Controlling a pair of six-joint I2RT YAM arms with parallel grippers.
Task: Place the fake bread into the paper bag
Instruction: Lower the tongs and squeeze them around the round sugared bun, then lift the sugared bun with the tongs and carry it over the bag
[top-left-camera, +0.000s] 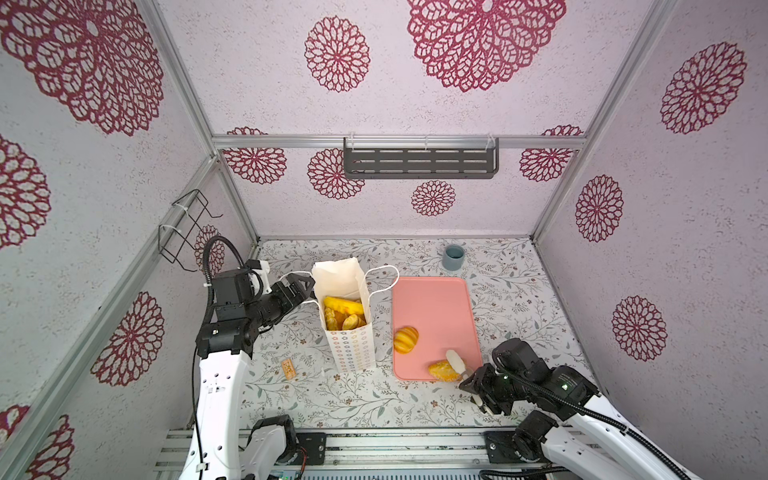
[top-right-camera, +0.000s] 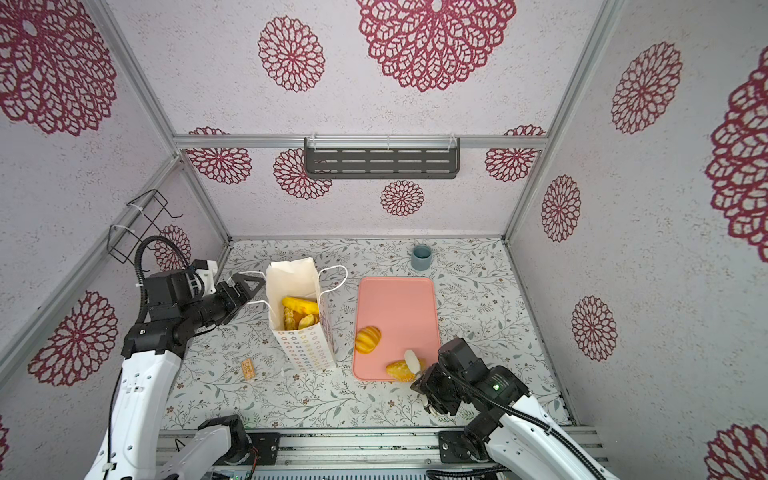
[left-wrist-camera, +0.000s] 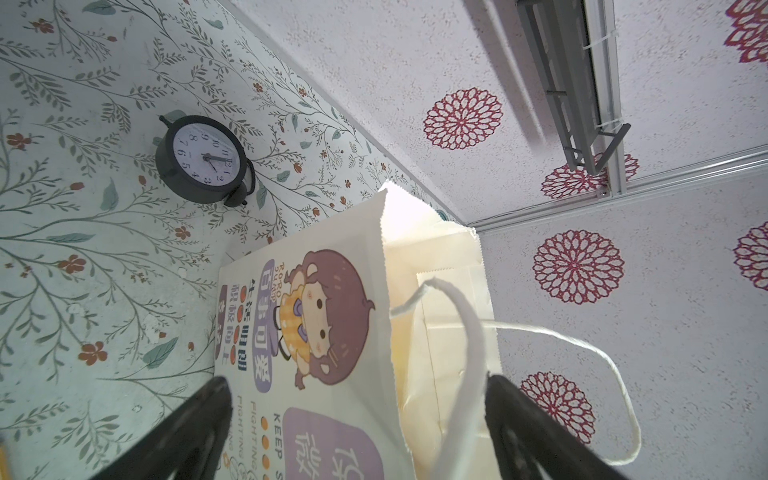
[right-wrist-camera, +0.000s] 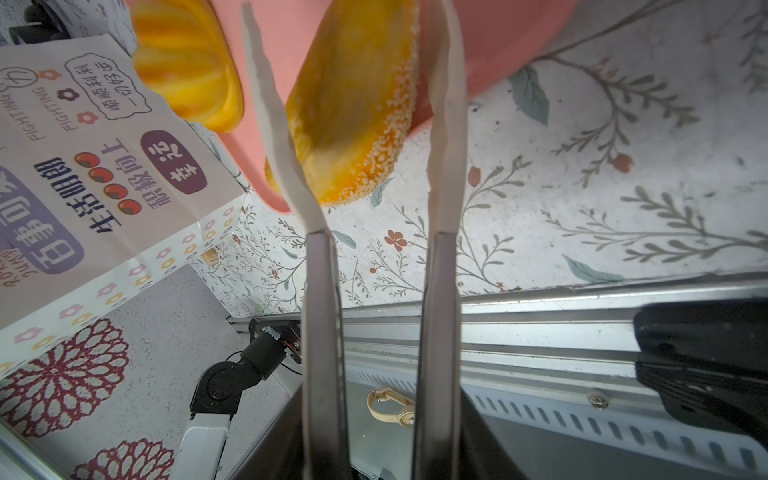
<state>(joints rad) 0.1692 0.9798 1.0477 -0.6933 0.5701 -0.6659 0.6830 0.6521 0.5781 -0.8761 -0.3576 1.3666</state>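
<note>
Top views showed the left gripper (top-left-camera: 300, 287) empty, spread wide, beside one tall white paper bag (top-left-camera: 351, 349) holding at least three golden fake breads (top-left-camera: 343, 308); one ridged round bun (top-left-camera: 406, 339) and one sugared oval pastry (top-left-camera: 443, 371) lay on a pink tray (top-left-camera: 432, 303). The right gripper (top-left-camera: 476, 390) clamped white-tipped steel tongs (top-left-camera: 454, 360) straddling that pastry above leaf-print tabletop (top-left-camera: 519, 307), rosette-patterned walls (top-left-camera: 685, 270) around.

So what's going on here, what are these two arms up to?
They are packing toy bread into the paper bag. The right tool grips a pair of tongs, whose white tips straddle a sugar-crusted bun at the near corner of the pink tray. The left tool is open beside the bag's rim, by its cord handle. Several pieces already lie in the bag; a ridged bun waits on the tray.
</note>
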